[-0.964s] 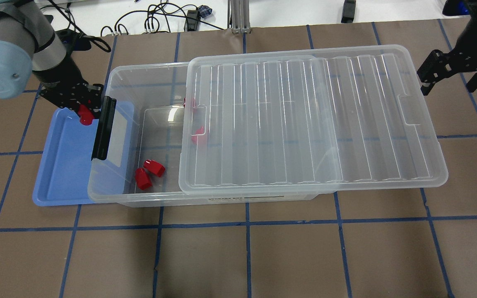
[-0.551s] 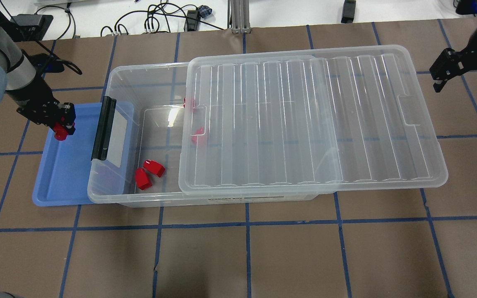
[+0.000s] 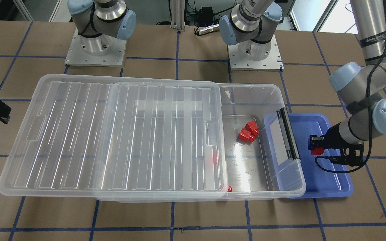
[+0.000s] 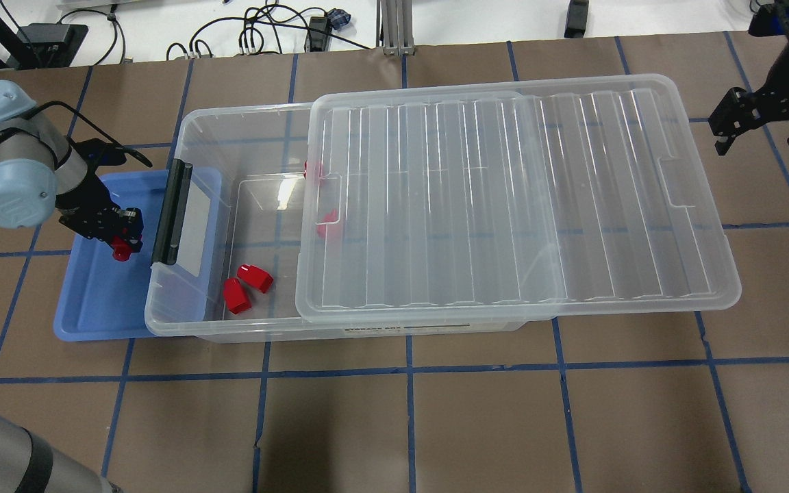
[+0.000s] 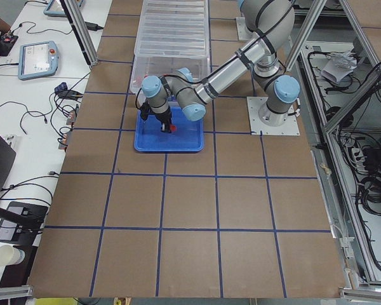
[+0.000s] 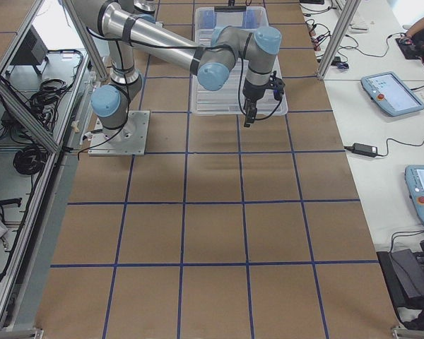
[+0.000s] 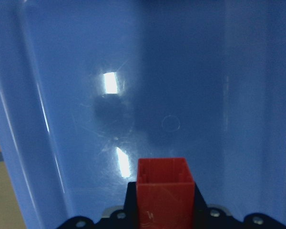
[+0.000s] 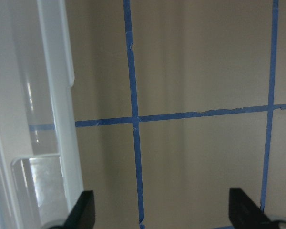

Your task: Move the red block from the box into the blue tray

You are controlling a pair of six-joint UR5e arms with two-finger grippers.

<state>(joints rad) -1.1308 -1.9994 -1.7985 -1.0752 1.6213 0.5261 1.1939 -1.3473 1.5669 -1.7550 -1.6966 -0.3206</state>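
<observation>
My left gripper (image 4: 119, 245) is shut on a red block (image 4: 120, 250) and holds it low over the blue tray (image 4: 93, 301). The block also shows in the left wrist view (image 7: 165, 191), in front of the tray floor (image 7: 181, 86), and in the front-facing view (image 3: 317, 151). The clear box (image 4: 189, 322) stands beside the tray, its ribbed lid (image 4: 504, 198) slid to the right. Two red blocks (image 4: 245, 287) lie in the uncovered end. Two more (image 4: 328, 223) show at the lid's edge. My right gripper (image 4: 759, 133) is open and empty past the lid's right end.
The box's black latch bar (image 4: 172, 212) overhangs the tray's right side, close to my left gripper. The right wrist view shows the lid's rim (image 8: 57, 95) and brown table with blue tape lines (image 8: 133, 119). Cables (image 4: 257, 34) lie beyond the table's far edge.
My left gripper has carried the red block from beside the latch bar, out over the tray's far left corner, then forward and down over the tray's middle. The right gripper has shifted slightly.
</observation>
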